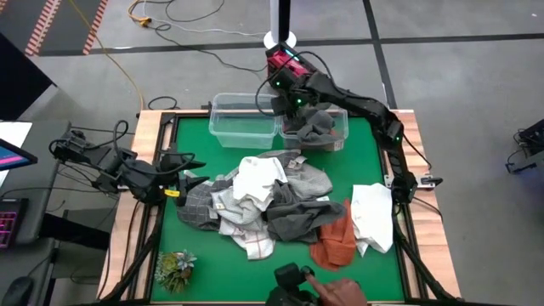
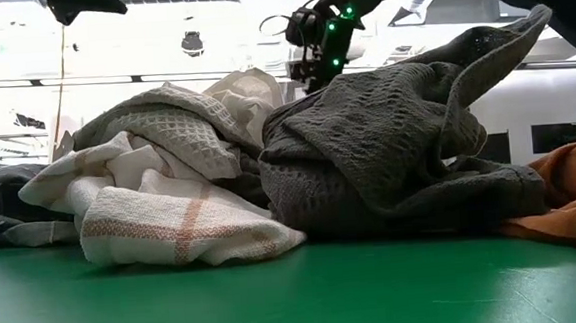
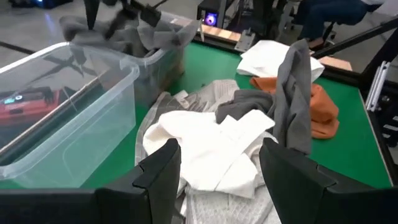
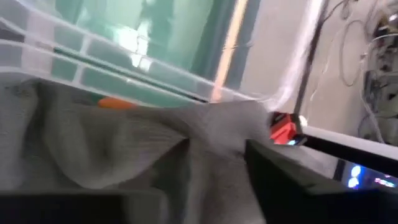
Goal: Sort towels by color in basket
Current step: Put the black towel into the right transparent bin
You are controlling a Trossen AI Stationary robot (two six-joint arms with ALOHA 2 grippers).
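Note:
A pile of towels (image 1: 263,204) lies mid-table: white, checked and dark grey ones heaped together. An orange towel (image 1: 336,242) and a white towel (image 1: 371,217) lie at its right. Another dark grey towel (image 1: 316,127) lies in the right clear bin (image 1: 340,140), one end draped over the rim. My right gripper (image 1: 293,106) stands open just over that towel (image 4: 124,149). At the table's left edge, my left gripper (image 3: 217,180) hangs open, pointing at the pile and clear of it. My right gripper comes slanting down from above over the dark grey towel (image 3: 124,34) in the bin. Whether its fingers touch the cloth, I cannot tell. The towel rests on the bin, not lifted.
A second clear bin (image 1: 242,119) stands left of the first, with no towel in it. A small green plant (image 1: 174,268) sits at the near left corner. A person's hand (image 1: 340,293) shows at the near edge. Wooden rails frame the green mat.

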